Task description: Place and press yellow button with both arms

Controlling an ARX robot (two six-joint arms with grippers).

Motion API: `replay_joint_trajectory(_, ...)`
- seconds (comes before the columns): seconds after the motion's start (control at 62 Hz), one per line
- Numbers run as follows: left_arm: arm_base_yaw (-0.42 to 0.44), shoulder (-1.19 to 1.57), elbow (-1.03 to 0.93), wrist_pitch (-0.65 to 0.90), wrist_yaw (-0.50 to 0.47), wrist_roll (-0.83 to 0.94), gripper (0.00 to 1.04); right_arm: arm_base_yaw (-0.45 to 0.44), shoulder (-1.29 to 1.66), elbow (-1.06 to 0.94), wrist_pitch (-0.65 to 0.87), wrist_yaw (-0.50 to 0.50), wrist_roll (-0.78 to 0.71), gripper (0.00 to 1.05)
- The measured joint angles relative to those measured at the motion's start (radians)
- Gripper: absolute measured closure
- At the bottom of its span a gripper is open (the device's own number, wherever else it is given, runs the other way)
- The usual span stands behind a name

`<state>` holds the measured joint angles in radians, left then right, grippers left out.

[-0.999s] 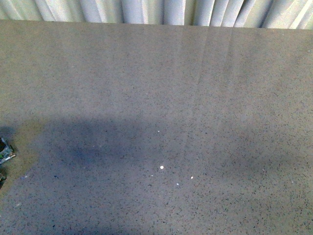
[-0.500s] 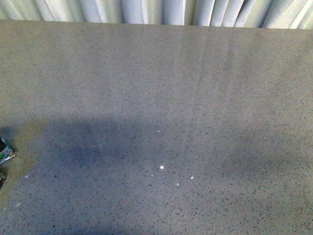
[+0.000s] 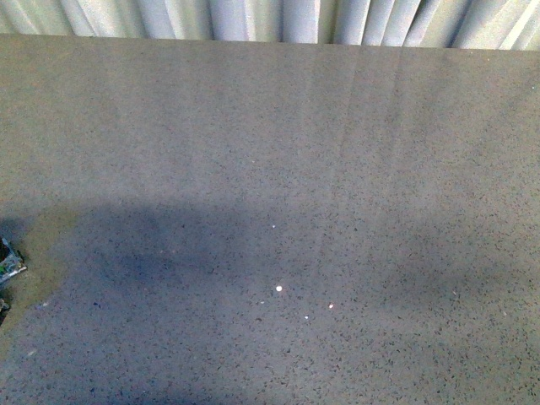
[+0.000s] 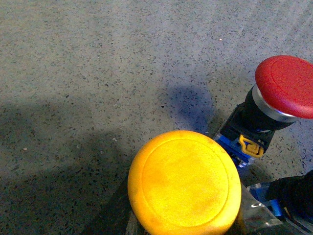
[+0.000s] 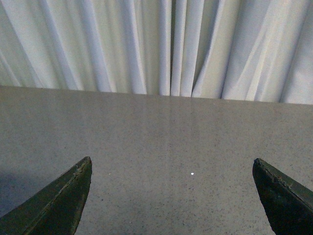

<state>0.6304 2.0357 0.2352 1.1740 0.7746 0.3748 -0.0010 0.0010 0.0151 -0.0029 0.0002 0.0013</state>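
Yellow button [image 4: 185, 183] close up; red button [image 4: 286, 85] just beside it; speckled table [image 4: 98, 73] beneath.

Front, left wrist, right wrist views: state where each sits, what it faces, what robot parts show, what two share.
Front: on the body, over the speckled grey tabletop toward the white pleated curtain; no arm clearly.
Left wrist: down onto the domed yellow button, red mushroom button beside.
Right wrist: along the tabletop; open right claw.
Shared: front and right wrist, curtain.

Right pincer [image 5: 171, 160], jaws wide apart.
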Motion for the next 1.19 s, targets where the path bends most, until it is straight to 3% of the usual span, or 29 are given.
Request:
replay_joint_trajectory(0.355,0.13,-0.205,0.005,-0.159,0.014,0.015,0.79,0.0,0.0,0.0,0.0,0.0,0.0,0.09)
replay_joint_trajectory(0.645,0.129,-0.55,0.032,-0.363,0.01,-0.051,0.79,0.0,0.0,0.0,0.0,0.0,0.0,0.09)
replay_joint_trajectory(0.774,0.016,-0.725,0.032,-0.473,-0.031,-0.086,0.79,0.0,0.0,0.0,0.0,0.0,0.0,0.09)
replay_joint_trajectory(0.886,-0.157,-0.845,0.029,-0.521,-0.105,-0.13,0.79,0.0,0.0,0.0,0.0,0.0,0.0,0.09)
replay_joint_trajectory(1.144,-0.588,-0.753,0.019,-0.436,-0.272,-0.179,0.79,0.0,0.0,0.0,0.0,0.0,0.0,0.09)
replay_joint_trajectory(1.193,-0.629,-0.721,0.019,-0.419,-0.286,-0.178,0.79,0.0,0.0,0.0,0.0,0.0,0.0,0.09)
